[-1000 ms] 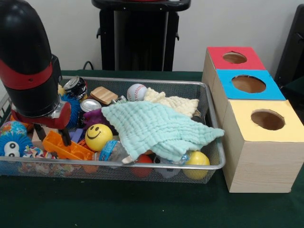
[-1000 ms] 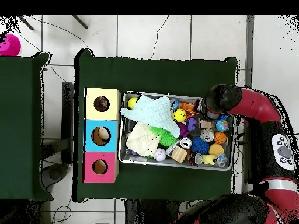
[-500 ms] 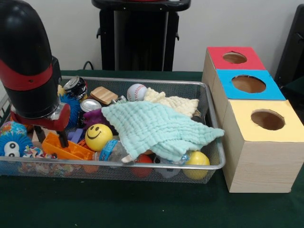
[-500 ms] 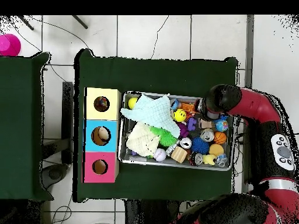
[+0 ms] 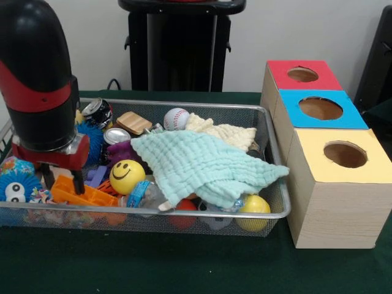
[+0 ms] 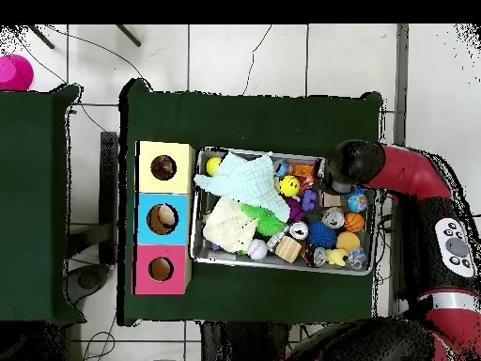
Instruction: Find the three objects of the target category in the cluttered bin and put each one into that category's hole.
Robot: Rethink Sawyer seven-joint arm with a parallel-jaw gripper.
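The cluttered bin (image 5: 184, 212) is a wire mesh tray full of toys; it also shows in the overhead view (image 6: 285, 267). My gripper (image 5: 61, 179) is down in its left end, open. Its fingers (image 5: 78, 182) stand on either side of an orange plastic toy (image 5: 86, 194). In the overhead view only the arm's wrist (image 6: 344, 168) shows above that corner. The hole (image 5: 345, 154) in the yellow top of the largest wooden box is at the right, apart from the gripper; it also shows in the overhead view (image 6: 162, 167), with something dark inside.
A mint cloth (image 5: 202, 162) and a cream cloth (image 5: 225, 132) cover much of the bin's right half. Around them lie a smiley ball (image 5: 127, 176), a baseball (image 5: 176, 118), a yellow ball (image 5: 253, 207), a can (image 5: 97, 111) and a blue spiky ball (image 5: 15, 187). Blue-topped (image 5: 321, 108) and red-topped (image 5: 302, 75) boxes stand behind.
My gripper has shifted a little to the left and lower in the front view, settling around the orange toy. The bin's other things have not moved.
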